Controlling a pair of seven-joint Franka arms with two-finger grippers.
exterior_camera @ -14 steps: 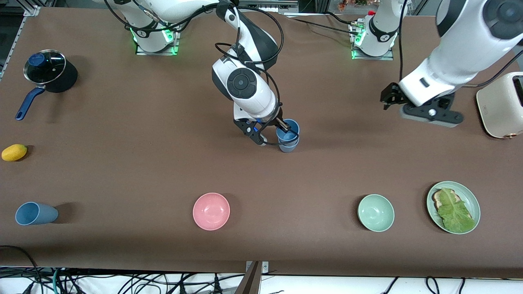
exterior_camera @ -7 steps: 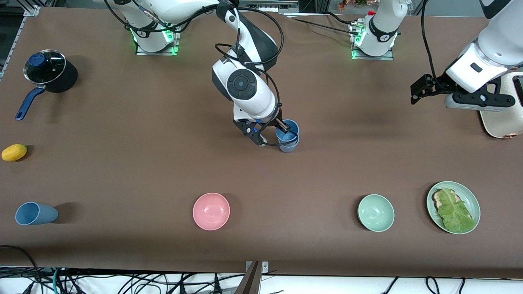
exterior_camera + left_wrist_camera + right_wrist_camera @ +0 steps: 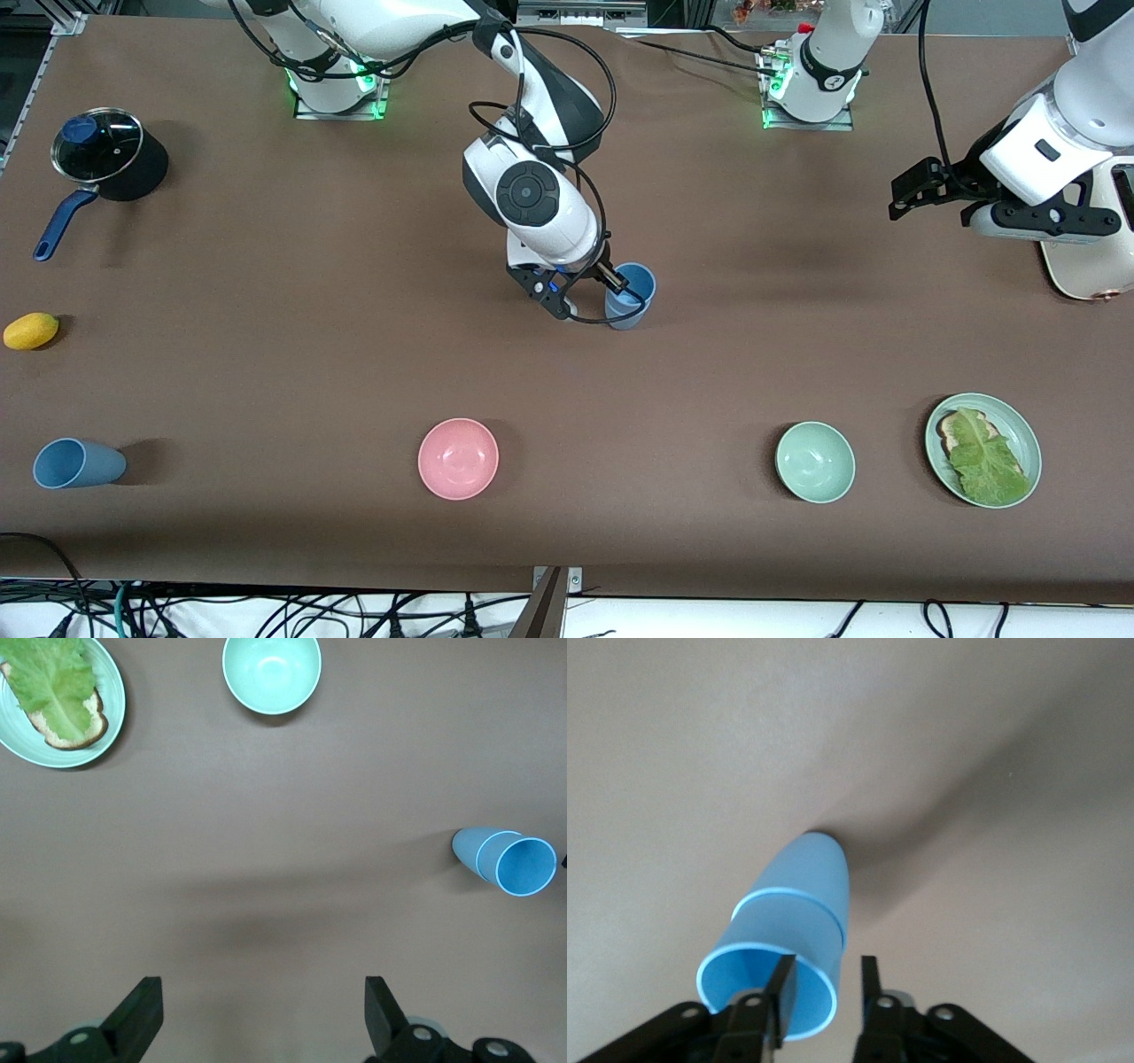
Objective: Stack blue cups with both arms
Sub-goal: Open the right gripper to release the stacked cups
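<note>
Stacked blue cups (image 3: pixel 629 297) stood mid-table, sky blue cup (image 3: pixel 769 983) nested in the other. Right gripper (image 3: pixel 592 297) was opening at its rim (image 3: pixel 824 997); releasing cleanly and lifting straight up seemed wise. Left gripper (image 3: pixel 257 1019) waited spread over bare table.

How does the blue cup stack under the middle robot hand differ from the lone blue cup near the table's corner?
The cup stack stands upright, two cups nested; the lone cup lies on its side. The cup stack is sky blue; the lone cup is a duller grey-blue. The right hand is at the cup stack's rim; nothing touches the lone cup. The left hand waits open over the table. All are plain, tapered and handleless.
</note>
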